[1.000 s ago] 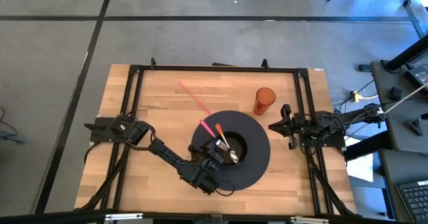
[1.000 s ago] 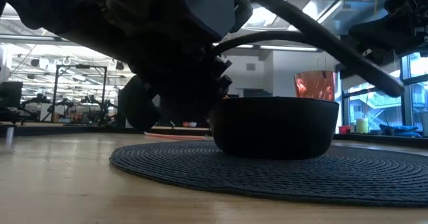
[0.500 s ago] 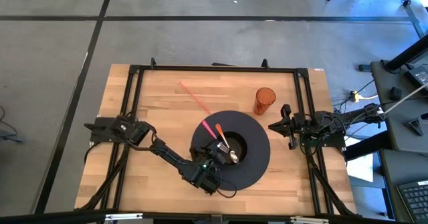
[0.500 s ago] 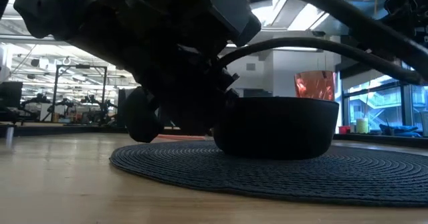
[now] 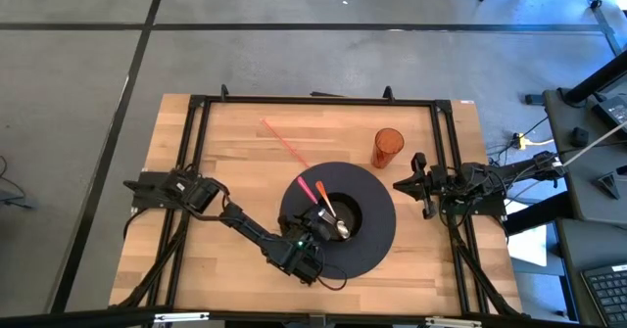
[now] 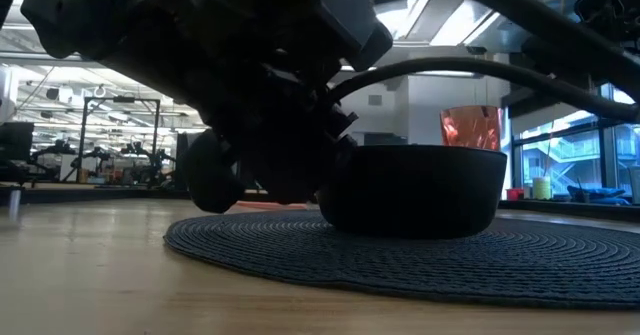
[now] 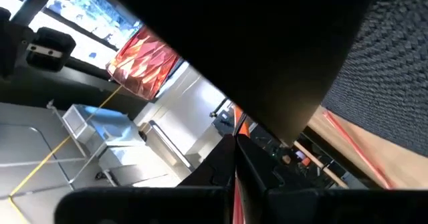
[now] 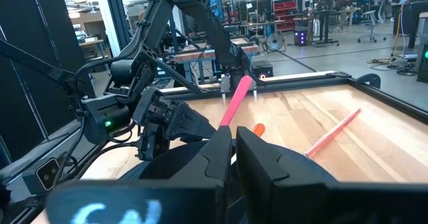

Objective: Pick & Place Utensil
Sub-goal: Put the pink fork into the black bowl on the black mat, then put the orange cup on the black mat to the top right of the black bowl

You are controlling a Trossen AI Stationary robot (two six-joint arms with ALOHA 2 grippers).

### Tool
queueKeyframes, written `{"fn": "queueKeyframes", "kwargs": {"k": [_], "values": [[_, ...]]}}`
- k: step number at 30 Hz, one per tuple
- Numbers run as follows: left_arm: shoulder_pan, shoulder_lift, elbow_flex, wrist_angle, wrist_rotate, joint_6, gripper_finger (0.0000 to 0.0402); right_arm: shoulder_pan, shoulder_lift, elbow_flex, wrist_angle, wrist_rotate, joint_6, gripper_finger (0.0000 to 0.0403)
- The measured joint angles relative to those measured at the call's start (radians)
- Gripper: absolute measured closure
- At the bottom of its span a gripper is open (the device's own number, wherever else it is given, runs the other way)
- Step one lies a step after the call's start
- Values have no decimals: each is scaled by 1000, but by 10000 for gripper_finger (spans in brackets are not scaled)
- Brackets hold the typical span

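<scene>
The light wooden plank counter (image 5: 235,162) stood inside a black metal frame (image 5: 196,113) on a grey concrete floor (image 5: 294,64) crossed by dark seam lines. Grey desks with a black keyboard (image 5: 605,294) stood off the counter's right side. Level across the counter, an open workshop hall was seen, lit by long ceiling strip lights (image 6: 60,37), with black metal racks (image 6: 120,135) at the back and tall windows (image 6: 545,160) to the right.
</scene>
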Motion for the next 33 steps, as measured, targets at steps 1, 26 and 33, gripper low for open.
{"fn": "queueKeyframes", "kwargs": {"k": [1,26,33], "values": [[0,0,0,1,0,-7,400,0,0,0,0,0,0,377],[-65,-55,0,-70,-78,-66,294,0,0,0,0,0,0,377],[-55,-314,0,-506,26,-865,330,0,0,0,0,-15,5,377]]}}
